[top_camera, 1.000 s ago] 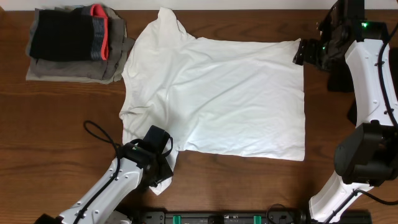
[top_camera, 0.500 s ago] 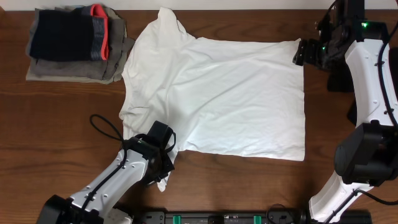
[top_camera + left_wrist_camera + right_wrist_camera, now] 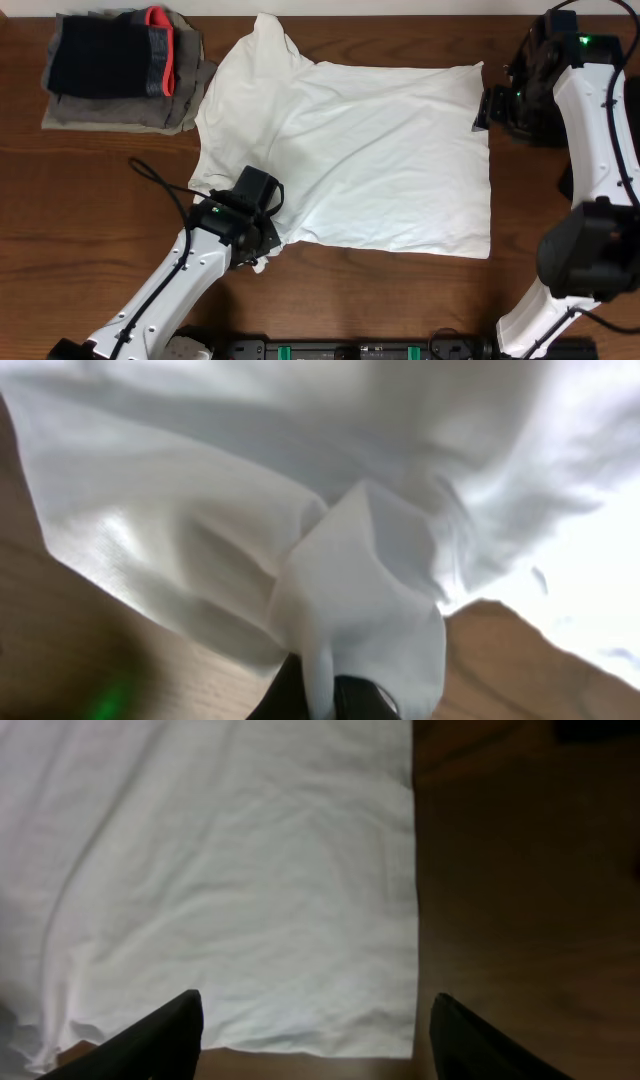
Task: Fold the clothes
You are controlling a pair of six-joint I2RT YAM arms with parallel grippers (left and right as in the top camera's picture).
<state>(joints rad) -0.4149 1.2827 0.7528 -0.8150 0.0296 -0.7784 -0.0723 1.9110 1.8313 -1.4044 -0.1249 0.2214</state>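
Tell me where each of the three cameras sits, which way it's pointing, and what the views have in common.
Overhead: fixed above the table, looking straight down at the white T-shirt, a folded pile and both arms.
Left wrist: on the left arm, close to the cloth, looking along the shut left end effector at the shirt fabric it pinches.
Right wrist: on the right arm, looking down past the open right end effector, both fingers showing, at the shirt's corner and table.
Shared: all three show the T-shirt.

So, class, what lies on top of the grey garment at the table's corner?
A folded black garment with red trim at its edge sits on the grey garment, covering most of it. Whether anything lies between them cannot be seen.
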